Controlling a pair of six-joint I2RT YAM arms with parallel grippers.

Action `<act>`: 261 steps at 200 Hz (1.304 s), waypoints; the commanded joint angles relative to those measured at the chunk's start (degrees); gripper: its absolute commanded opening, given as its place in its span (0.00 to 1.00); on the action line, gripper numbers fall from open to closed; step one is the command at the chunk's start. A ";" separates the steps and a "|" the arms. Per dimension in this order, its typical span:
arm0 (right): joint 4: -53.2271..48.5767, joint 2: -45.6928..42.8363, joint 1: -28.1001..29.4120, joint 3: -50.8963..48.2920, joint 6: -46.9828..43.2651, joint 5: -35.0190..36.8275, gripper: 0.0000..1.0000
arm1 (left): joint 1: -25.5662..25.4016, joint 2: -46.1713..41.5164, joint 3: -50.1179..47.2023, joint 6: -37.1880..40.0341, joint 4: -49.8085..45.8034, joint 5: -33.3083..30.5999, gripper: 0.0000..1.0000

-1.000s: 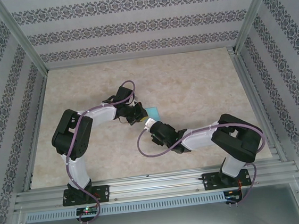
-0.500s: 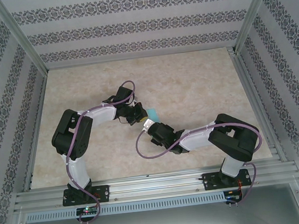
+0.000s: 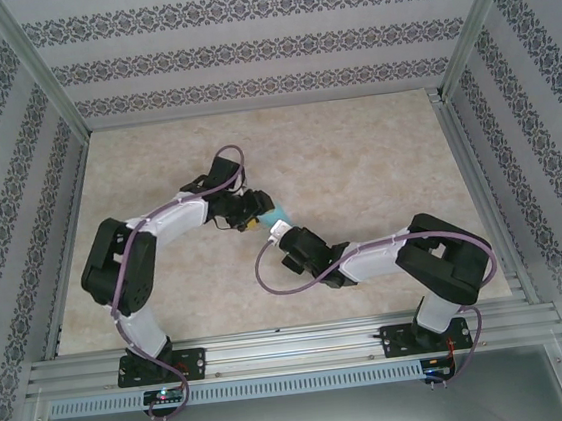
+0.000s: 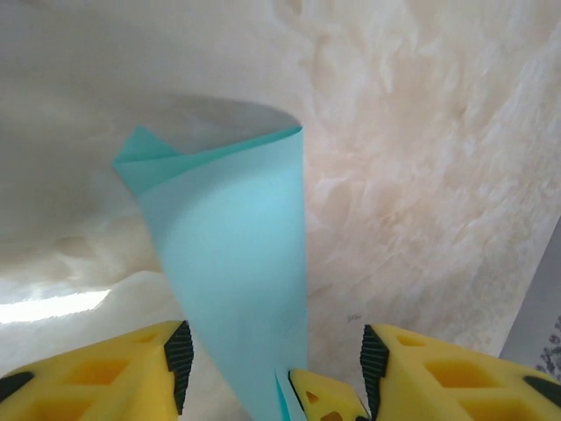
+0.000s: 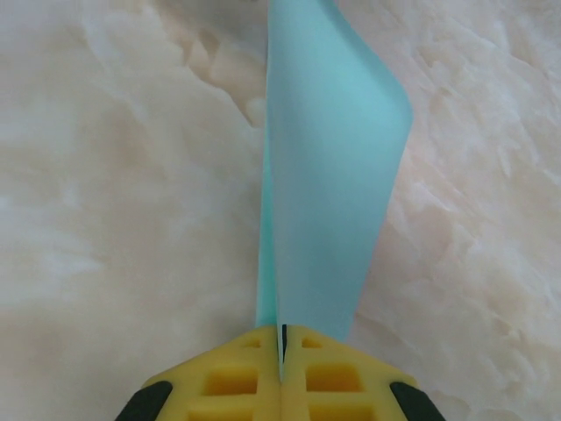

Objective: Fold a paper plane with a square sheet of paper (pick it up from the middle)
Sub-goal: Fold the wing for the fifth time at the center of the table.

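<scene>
The square sheet of paper (image 3: 280, 215) is turquoise and doubled over into a tall curled flap, lifted off the table at its middle. My right gripper (image 5: 282, 338) is shut on the paper's (image 5: 326, 167) lower edge, both layers pinched between the yellow fingers. My left gripper (image 4: 276, 368) stands open around the same sheet (image 4: 232, 254), its black pads apart from it on either side. A yellow fingertip of the right gripper (image 4: 326, 405) pokes in between them. From above, the left gripper (image 3: 253, 213) and right gripper (image 3: 276, 232) meet tip to tip at the paper. The paper plane is not yet made.
The beige marbled tabletop (image 3: 355, 152) stretches all round the two grippers. Patterned walls and aluminium frame posts (image 3: 42, 90) close it in. A rail (image 3: 296, 350) carrying both arm bases runs along the near edge.
My left gripper has opened and let go of the paper, and its arm has swung further left. My right gripper has closed on the sheet.
</scene>
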 commanded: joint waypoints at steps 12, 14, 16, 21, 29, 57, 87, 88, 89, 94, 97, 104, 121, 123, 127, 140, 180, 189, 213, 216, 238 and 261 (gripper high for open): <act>2.99 -2.48 -3.06 -1.06 6.97 -10.78 0.00 | 0.98 -8.54 -1.94 1.91 -7.11 -11.85 0.67; 3.11 -2.48 -3.40 -1.12 7.31 -11.65 0.00 | 1.01 -8.89 -1.99 1.96 -7.29 -12.22 0.68; 3.19 -2.39 -3.66 -1.13 7.68 -12.35 0.00 | 0.97 -9.18 -2.12 1.99 -7.54 -12.58 0.68; 3.42 -2.24 -4.35 -1.17 8.49 -14.59 0.00 | 0.98 -9.85 -2.45 2.12 -7.93 -13.40 0.68; 3.43 -2.06 -5.12 -1.05 9.99 -16.59 0.00 | 0.98 -10.85 -2.98 2.23 -8.01 -14.12 0.69; 3.23 -0.21 -6.62 0.00 13.73 -22.87 0.00 | 1.02 -11.74 -4.33 2.35 -8.23 -14.21 0.69; 5.59 1.22 -8.73 0.01 19.53 -27.51 0.00 | 1.04 -11.34 -5.38 1.69 -7.32 -13.01 0.69; 5.57 1.22 -8.78 0.01 19.73 -27.56 0.00 | 0.99 -11.37 -5.41 1.67 -7.31 -12.95 0.69; 5.61 1.22 -8.80 0.01 20.01 -27.67 0.00 | 1.00 -11.35 -5.43 1.66 -7.30 -12.88 0.69; 5.64 1.22 -9.25 0.08 21.05 -28.07 0.00 | 0.98 -11.17 -5.51 1.55 -7.27 -12.81 0.69; 5.61 1.22 -9.44 0.12 21.62 -28.24 0.00 | 1.02 -11.15 -5.50 1.50 -7.29 -12.77 0.69; 5.27 1.30 -10.06 0.30 22.57 -29.53 0.00 | 1.05 -10.93 -5.42 1.65 -7.35 -12.60 0.69; 5.03 1.52 -11.42 0.17 24.88 -31.45 0.00 | 0.99 -10.41 -5.41 2.00 -7.68 -12.41 0.69; 5.16 1.60 -11.56 0.14 25.17 -31.67 0.00 | 0.95 -10.33 -5.30 1.96 -7.72 -12.45 0.69; 5.41 1.82 -11.89 -0.03 25.61 -32.37 0.00 | 1.08 -10.22 -5.23 2.08 -7.81 -12.33 0.69; 4.65 2.64 -12.67 0.46 27.16 -34.77 0.00 | 0.97 -10.18 -5.41 2.27 -7.65 -12.16 0.69; 4.87 6.75 -15.65 1.70 33.25 -41.66 0.00 | 0.96 -10.00 -6.72 1.72 -5.71 -10.69 0.69; 5.38 7.47 -16.22 1.70 34.53 -43.17 0.00 | 0.96 -9.77 -6.98 1.66 -4.91 -9.95 0.69; 6.85 9.38 -17.71 1.79 38.14 -46.73 0.00 | 1.02 -9.07 -7.18 1.85 -3.68 -8.03 0.69; 6.87 9.65 -17.90 1.89 38.44 -47.22 0.00 | 1.02 -9.05 -7.20 1.91 -3.55 -7.92 0.69; 8.14 11.15 -19.01 1.88 41.51 -50.01 0.00 | 1.01 -9.19 -8.35 2.00 -0.45 -5.92 0.67; 8.96 11.98 -19.63 1.93 44.06 -51.93 0.00 | 1.01 -8.55 -9.97 1.78 4.60 -2.11 0.57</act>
